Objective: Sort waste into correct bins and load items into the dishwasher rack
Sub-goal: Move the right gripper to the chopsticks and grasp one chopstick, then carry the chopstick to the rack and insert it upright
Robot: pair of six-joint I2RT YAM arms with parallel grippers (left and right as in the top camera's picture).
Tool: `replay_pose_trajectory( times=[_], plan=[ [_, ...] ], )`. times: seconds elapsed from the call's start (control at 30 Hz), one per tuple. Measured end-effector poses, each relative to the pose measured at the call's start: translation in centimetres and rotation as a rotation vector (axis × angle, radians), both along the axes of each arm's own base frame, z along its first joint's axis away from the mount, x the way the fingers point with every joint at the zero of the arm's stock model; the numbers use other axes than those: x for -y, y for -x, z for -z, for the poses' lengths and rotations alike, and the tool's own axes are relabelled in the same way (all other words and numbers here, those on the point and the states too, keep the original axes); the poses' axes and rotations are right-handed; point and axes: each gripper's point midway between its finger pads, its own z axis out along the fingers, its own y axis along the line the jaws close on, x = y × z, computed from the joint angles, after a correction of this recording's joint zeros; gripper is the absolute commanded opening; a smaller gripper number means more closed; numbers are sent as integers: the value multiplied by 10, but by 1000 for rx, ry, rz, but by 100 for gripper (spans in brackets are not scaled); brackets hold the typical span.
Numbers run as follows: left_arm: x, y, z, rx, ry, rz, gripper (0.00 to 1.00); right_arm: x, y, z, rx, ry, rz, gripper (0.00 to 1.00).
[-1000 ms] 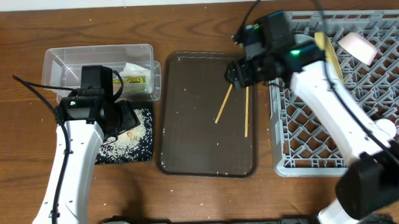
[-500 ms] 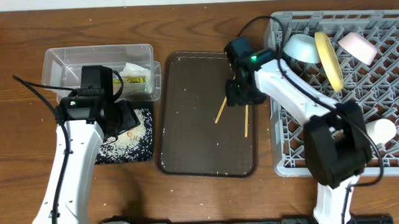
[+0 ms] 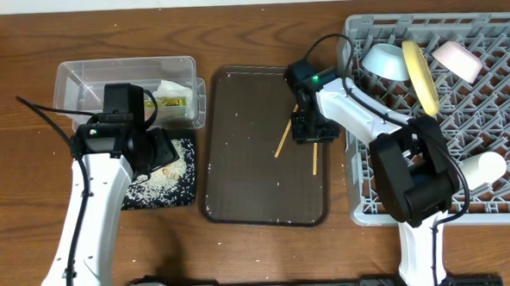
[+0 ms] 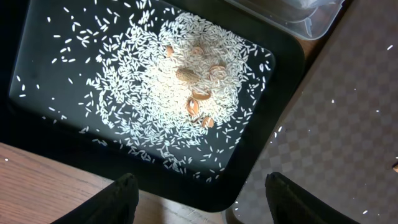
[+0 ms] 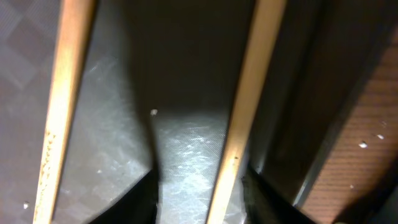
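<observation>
Two wooden chopsticks point(image 3: 282, 140) lie on the dark brown serving tray point(image 3: 240, 187). My right gripper point(image 3: 310, 128) is low over them and open. In the right wrist view its fingers point(image 5: 202, 202) straddle the right chopstick point(image 5: 245, 93); the other chopstick point(image 5: 65, 106) lies to the left. My left gripper point(image 3: 156, 152) hangs open and empty point(image 4: 205, 199) over the black tray point(image 4: 50, 124) of white rice point(image 4: 168, 81). The clear tub point(image 3: 80, 82) holds the napkin point(image 3: 173, 86) and the wrapper point(image 3: 171, 102). The grey rack point(image 3: 445, 152) holds the yellow plate point(image 3: 422, 75), blue bowl point(image 3: 386, 61), pink bowl point(image 3: 457, 61) and cup point(image 3: 485, 167).
A few brown shell bits point(image 4: 199, 99) lie in the rice. Stray rice grains dot the brown tray point(image 4: 348, 124). The rack's left wall point(image 3: 355, 156) stands close to the right of my right gripper. The clear tub's corner point(image 4: 298, 15) shows at the top of the left wrist view.
My right arm has come down towards the brown tray, over the chopsticks. The left arm and the chopsticks have not moved.
</observation>
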Motion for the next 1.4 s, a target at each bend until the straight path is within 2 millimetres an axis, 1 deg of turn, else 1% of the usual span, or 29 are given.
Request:
replay_pose_trajectory(
  times=[0.07, 0.1, 0.23, 0.33, 0.6, 0.73, 0.8, 0.87, 0.97, 1.07, 1.13, 1.2, 1.27, 1.4],
  plan=[
    [0, 0, 0, 0, 0, 0, 68, 1, 0, 0, 0, 5, 1, 19],
    [0, 0, 0, 0, 0, 0, 69, 2, 0, 0, -1, 9, 8, 16],
    [0, 0, 0, 0, 0, 0, 68, 3, 1, 0, -2, 14, 5, 9],
    [0, 0, 0, 0, 0, 0, 68, 3, 1, 0, -3, 14, 4, 1],
    [0, 0, 0, 0, 0, 0, 68, 0, 2, 0, -11, -4, 7, 1],
    [0, 0, 0, 0, 0, 0, 69, -3, 6, -4, -28, -31, 8, 1],
    [0, 0, 0, 0, 0, 0, 68, -4, 7, -11, -21, -47, 1, 1],
    [0, 0, 0, 0, 0, 0, 68, -5, 5, -25, 9, -67, -13, 1],
    [0, 0, 0, 0, 0, 0, 68, -2, -3, -61, 94, -105, -33, 1],
    [0, 0, 0, 0, 0, 0, 69, 14, -8, -103, 188, -114, -25, 1],
    [0, 0, 0, 0, 0, 0, 68, 31, -9, -123, 230, -99, -3, 1],
    [0, 0, 0, 0, 0, 0, 68, 51, -9, -135, 251, -67, 24, 1],
    [0, 0, 0, 0, 0, 0, 69, 69, -7, -137, 241, -35, 44, 1],
    [0, 0, 0, 0, 0, 0, 69, 103, -1, -134, 190, 17, 85, 1]
  ],
)
